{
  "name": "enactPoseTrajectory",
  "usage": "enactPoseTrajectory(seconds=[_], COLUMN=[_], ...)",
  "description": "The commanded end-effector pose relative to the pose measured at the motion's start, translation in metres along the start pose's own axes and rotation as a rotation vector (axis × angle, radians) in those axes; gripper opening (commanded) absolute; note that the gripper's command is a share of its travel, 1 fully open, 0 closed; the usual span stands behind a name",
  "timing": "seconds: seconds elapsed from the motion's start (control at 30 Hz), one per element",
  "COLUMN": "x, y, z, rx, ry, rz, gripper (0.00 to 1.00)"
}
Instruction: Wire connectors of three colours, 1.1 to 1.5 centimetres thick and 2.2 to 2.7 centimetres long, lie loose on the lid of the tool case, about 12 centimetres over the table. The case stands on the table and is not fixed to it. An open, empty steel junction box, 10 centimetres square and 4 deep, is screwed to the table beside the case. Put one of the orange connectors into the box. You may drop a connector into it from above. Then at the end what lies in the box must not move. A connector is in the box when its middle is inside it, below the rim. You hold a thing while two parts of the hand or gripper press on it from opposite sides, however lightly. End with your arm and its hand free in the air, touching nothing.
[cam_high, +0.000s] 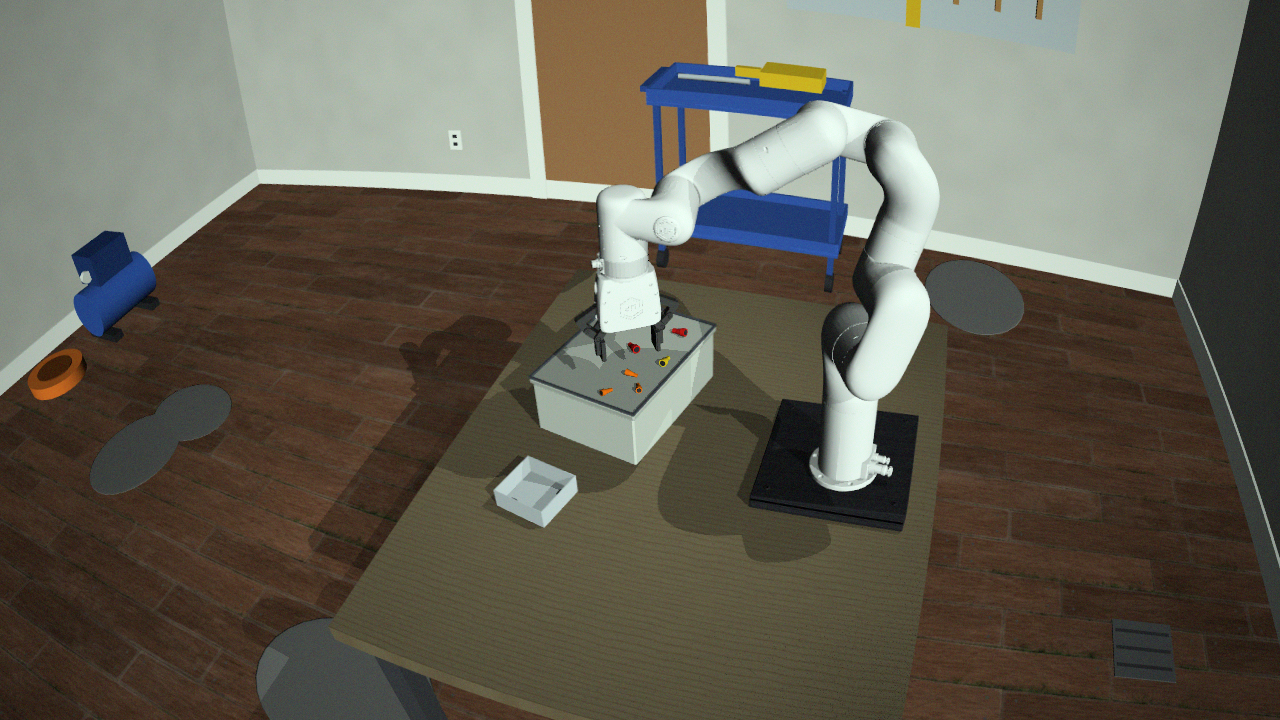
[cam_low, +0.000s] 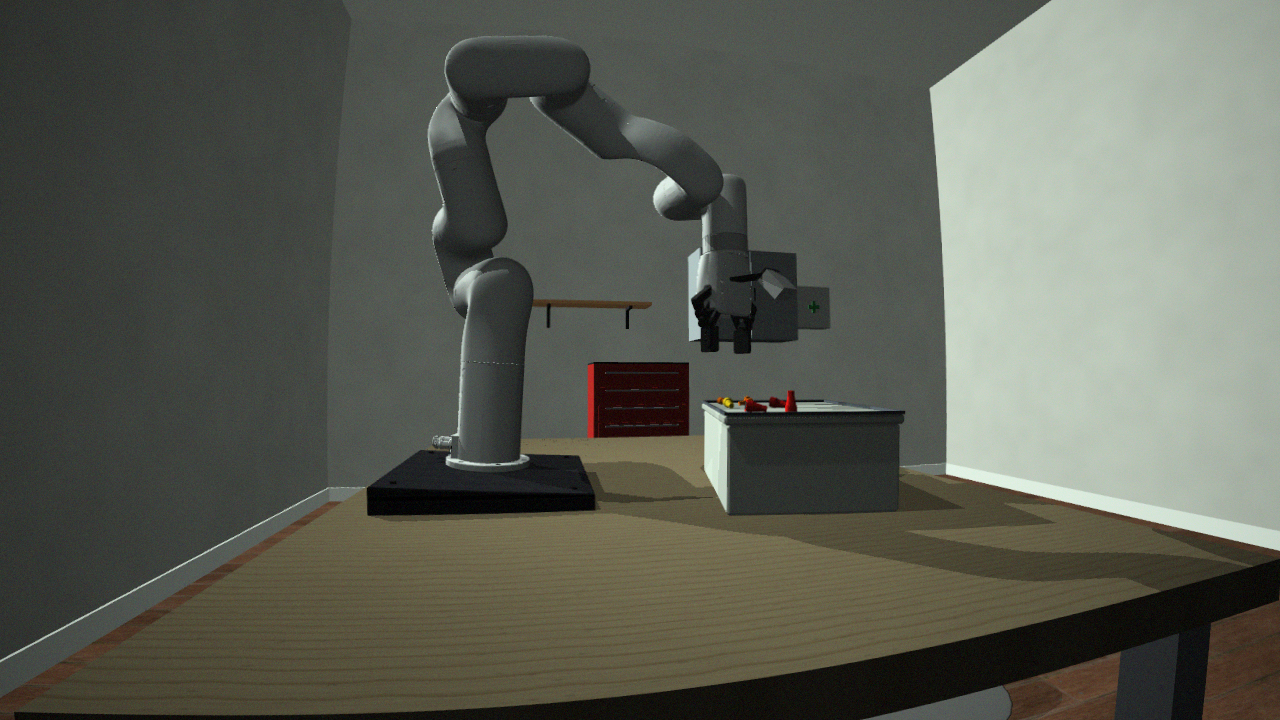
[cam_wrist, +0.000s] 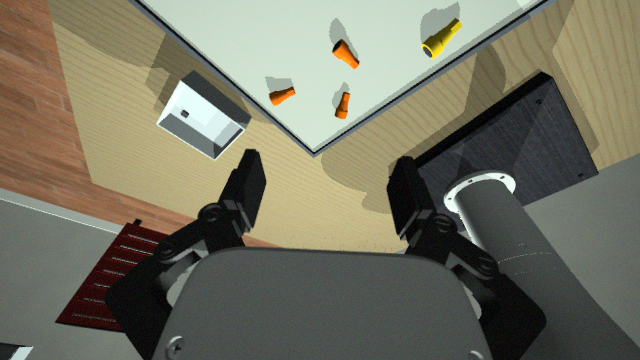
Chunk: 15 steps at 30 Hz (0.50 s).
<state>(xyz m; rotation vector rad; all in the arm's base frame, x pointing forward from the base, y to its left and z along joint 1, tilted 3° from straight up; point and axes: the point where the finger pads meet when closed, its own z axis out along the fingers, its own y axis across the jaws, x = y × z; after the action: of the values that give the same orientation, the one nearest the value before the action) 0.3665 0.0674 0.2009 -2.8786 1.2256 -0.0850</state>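
Using the tool case (cam_high: 631, 420) as the anchor here, going left to right. Down off its front-left corner, on the table (cam_high: 626, 582), sits the open steel junction box (cam_high: 535, 489), apart from the case and with nothing in it.

On the case's lid (cam_high: 572, 367) there are three orange connectors, all lying on their sides near the front corner: one at (cam_wrist: 282, 96), one at (cam_wrist: 342, 105) close to the lid's edge, and one a bit further in at (cam_wrist: 345, 54). Further right along the same edge lies a yellow connector (cam_wrist: 441, 38). From the top view there are also two red connectors (cam_high: 633, 347) and (cam_high: 679, 333) toward the back of the lid.

The gripper (cam_high: 624, 341) hangs above the front part of the lid, well clear of it, fingers spread all the way with nothing between them. Right of the case, the arm's black base plate (cam_high: 836, 461) sits on the table.
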Motion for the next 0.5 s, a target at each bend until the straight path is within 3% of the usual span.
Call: enactPoseTrajectory(seconds=[0.0, 0.17, 0.2, 0.47], x=[0.03, 0.048, 0.065, 0.104], y=[-0.001, 0.0, 0.003, 0.014], z=[-0.024, -0.039, -0.053, -0.09], rx=[-0.007, -0.007, -0.007, -0.004], ry=[0.003, 0.003, 0.003, 0.002], rz=[0.191, 0.309, 0.424, 0.705], gripper=[1.0, 1.0, 1.0, 1.0])
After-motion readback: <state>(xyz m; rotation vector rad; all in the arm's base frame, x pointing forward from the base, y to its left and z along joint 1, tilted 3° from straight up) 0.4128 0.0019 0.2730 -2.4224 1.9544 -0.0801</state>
